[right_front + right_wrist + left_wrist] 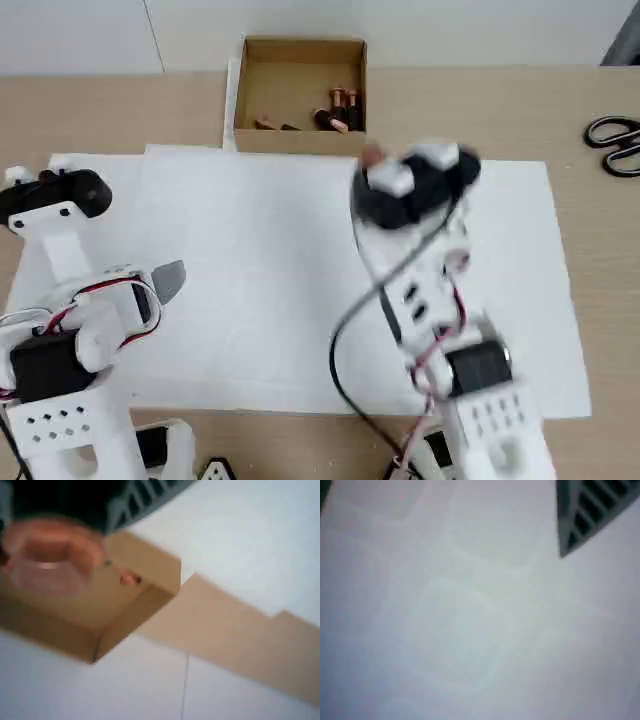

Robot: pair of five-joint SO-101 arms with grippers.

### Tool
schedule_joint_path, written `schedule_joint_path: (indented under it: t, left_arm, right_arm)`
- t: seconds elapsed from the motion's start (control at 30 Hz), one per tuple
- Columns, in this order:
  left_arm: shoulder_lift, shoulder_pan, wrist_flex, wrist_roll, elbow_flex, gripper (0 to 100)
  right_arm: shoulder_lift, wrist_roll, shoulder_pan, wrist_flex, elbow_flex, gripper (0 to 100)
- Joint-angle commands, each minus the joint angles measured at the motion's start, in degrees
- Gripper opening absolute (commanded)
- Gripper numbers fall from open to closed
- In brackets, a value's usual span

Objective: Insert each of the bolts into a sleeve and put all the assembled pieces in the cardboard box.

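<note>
Hovering right gripper (372,158): closed on a copper piece (47,560);
copper piece: beside the cardboard box (295,140), at its front corner

Both arms are white printed shells around black servo motors. The left arm (70,340) carries red, black and white wires; the right arm (440,300) trails a long black cable, and each base shows rows of small holes

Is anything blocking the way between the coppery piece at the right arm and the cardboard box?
Nothing visible does. The blurred copper-coloured piece in the right end effector hangs by the near wall of the open-topped brown cardboard box.
</note>
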Motion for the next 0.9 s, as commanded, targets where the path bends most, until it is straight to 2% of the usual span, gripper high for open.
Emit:
schedule_joint_path:
  t: [0.0,0.13,0.37,0.67,0.87]
  left_arm:
    - [-0.62,-0.44,0.35,0.0,-2.33,30]
    - [-0.62,-0.53,1.32,0.0,-2.24,30]
    - [-0.62,-0.44,1.93,0.0,-2.24,30]
    - [-0.62,-0.44,1.93,0.0,-2.24,30]
    - [-0.62,-0.44,1.93,0.0,-2.24,30]
  right_arm:
    - [17.63,0.7,0.48,-12.26,-13.63,0.4]
    - [36.09,0.7,0.48,-18.86,-25.67,0.4]
    - [68.09,0.7,0.48,-24.22,-51.96,0.4]
    - [106.86,0.7,0.22,-23.6,-89.49,0.4]
    - [125.67,0.7,-0.31,-19.82,-109.19,0.7]
